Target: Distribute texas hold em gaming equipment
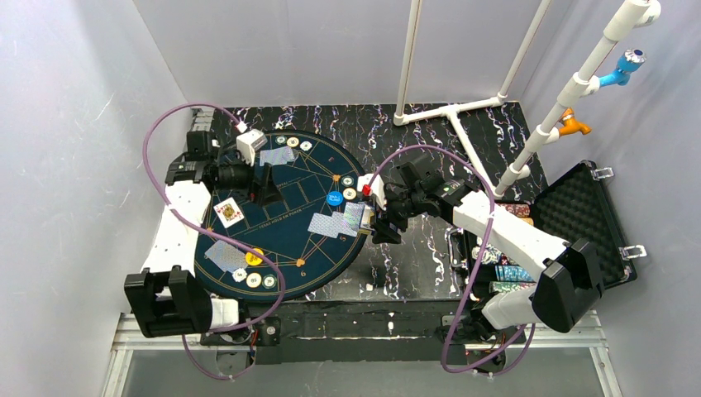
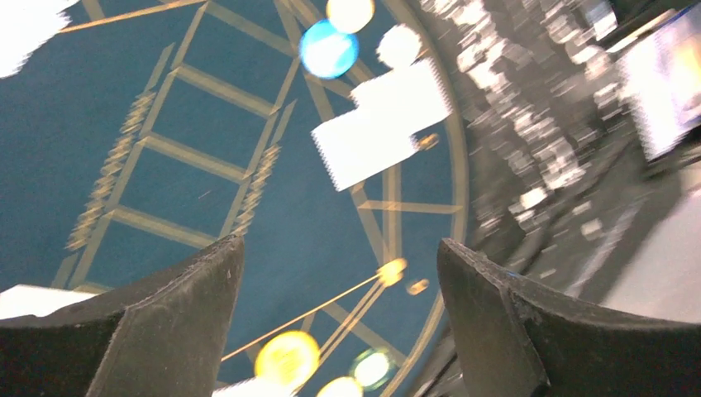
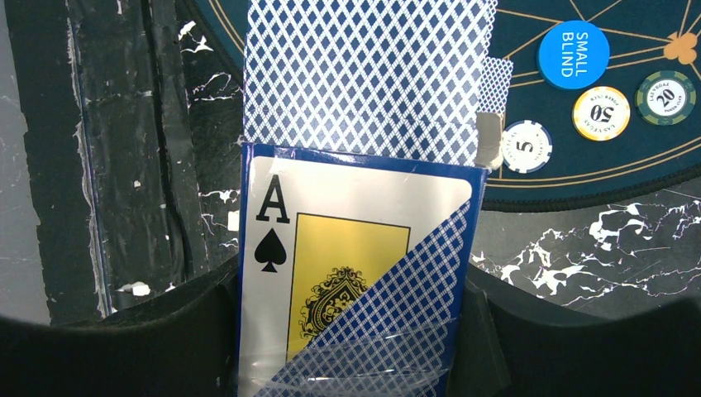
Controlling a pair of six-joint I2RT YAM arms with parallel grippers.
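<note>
My right gripper (image 3: 351, 347) is shut on a card box with an ace of spades on its face (image 3: 347, 248). Pale-blue patterned card backs (image 3: 364, 74) stick out of its top, over the mat's right edge (image 1: 369, 217). Beyond it lie a blue SMALL BLIND button (image 3: 573, 55) and three chips marked 50 (image 3: 601, 113), 20 (image 3: 665, 97) and 5 (image 3: 526, 146). My left gripper (image 2: 339, 273) is open and empty above the mat's upper left part (image 1: 270, 192). Its view is blurred. On the mat lie face-down cards (image 1: 331, 223), a face-up card (image 1: 229, 212) and a yellow button (image 1: 254, 257).
The big round dark-blue mat (image 1: 289, 240) covers the left half of the black marbled table. The open black foam-lined case (image 1: 583, 215) with rows of chips (image 1: 508, 269) stands at the right. A white pipe frame (image 1: 463, 107) rises at the back right.
</note>
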